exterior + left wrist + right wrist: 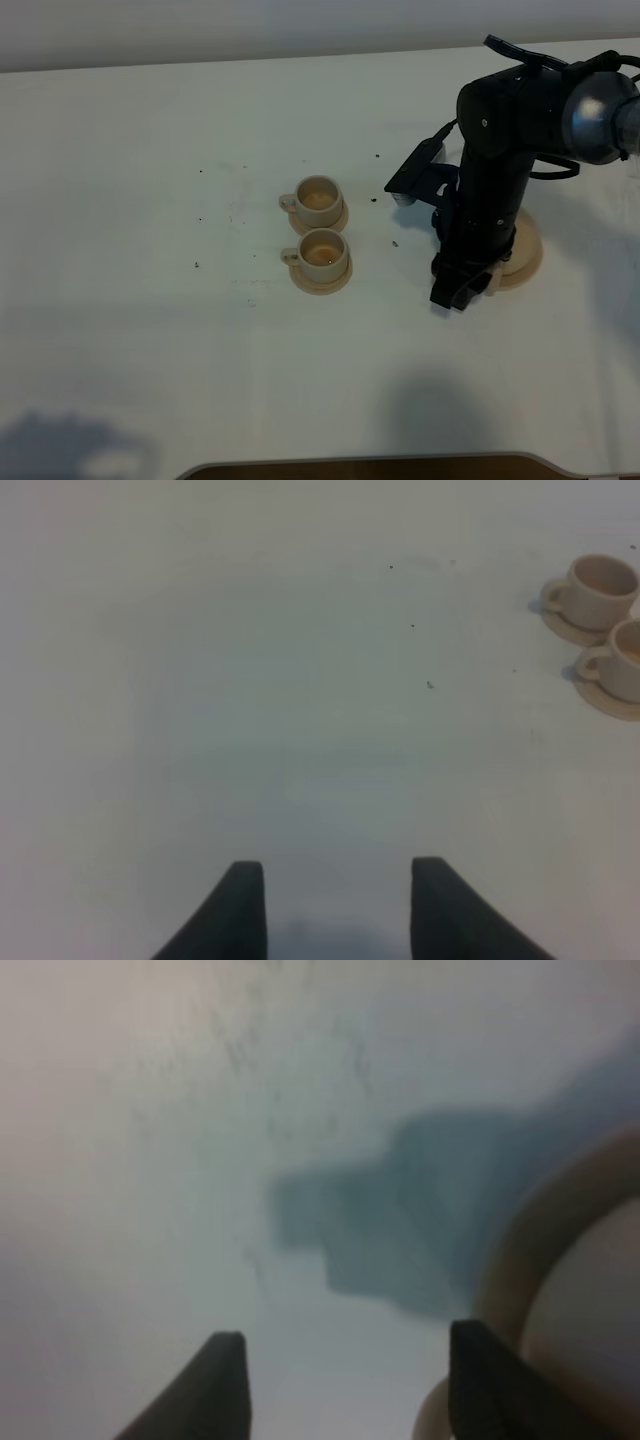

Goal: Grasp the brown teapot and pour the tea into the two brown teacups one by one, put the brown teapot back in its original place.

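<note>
Two brown teacups, the far one (319,200) and the near one (323,252), stand on small saucers at the table's middle. They also show in the left wrist view, far (600,585) and near (625,660). The wide beige saucer (532,250) lies at the right, mostly under my right arm. My right gripper (455,295) (340,1380) points down at the saucer's left edge, open and empty. In the right wrist view a blurred pale round body (590,1330), apparently the brown teapot, sits just beside one finger (490,1380). My left gripper (340,910) is open and empty over bare table.
The white table (150,300) has a few small dark specks (197,265) left of the cups. Its front edge (360,462) runs along the bottom of the high view. The right arm's black body (495,180) stands over the saucer.
</note>
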Available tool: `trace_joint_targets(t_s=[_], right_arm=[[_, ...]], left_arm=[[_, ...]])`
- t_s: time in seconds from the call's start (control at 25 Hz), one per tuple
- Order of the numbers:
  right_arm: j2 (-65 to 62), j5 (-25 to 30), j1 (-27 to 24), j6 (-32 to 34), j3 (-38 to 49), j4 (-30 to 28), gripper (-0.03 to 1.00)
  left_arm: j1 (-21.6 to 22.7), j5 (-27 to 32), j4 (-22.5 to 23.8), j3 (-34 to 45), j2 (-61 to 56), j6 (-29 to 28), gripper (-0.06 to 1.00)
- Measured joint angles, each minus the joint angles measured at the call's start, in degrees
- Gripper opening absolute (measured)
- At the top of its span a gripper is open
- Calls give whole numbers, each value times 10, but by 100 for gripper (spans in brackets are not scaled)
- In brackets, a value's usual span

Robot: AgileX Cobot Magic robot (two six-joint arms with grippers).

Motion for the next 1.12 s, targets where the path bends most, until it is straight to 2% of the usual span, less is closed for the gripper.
trace_joint_targets(t_s=[0.36, 0.6, 1.04, 1.12], right_arm=[[0, 53, 0, 28, 0, -41, 44], [0, 65, 0, 41, 0, -52, 44], [-2, 68, 0, 43, -10, 39, 44], [-10, 73, 0, 60, -23, 44, 44]], left_arm=[[0, 0, 0, 0, 0, 0, 37], [0, 0, 0, 0, 0, 0, 37], [0, 0, 0, 0, 0, 0, 37], [0, 0, 0, 0, 0, 0, 37]])
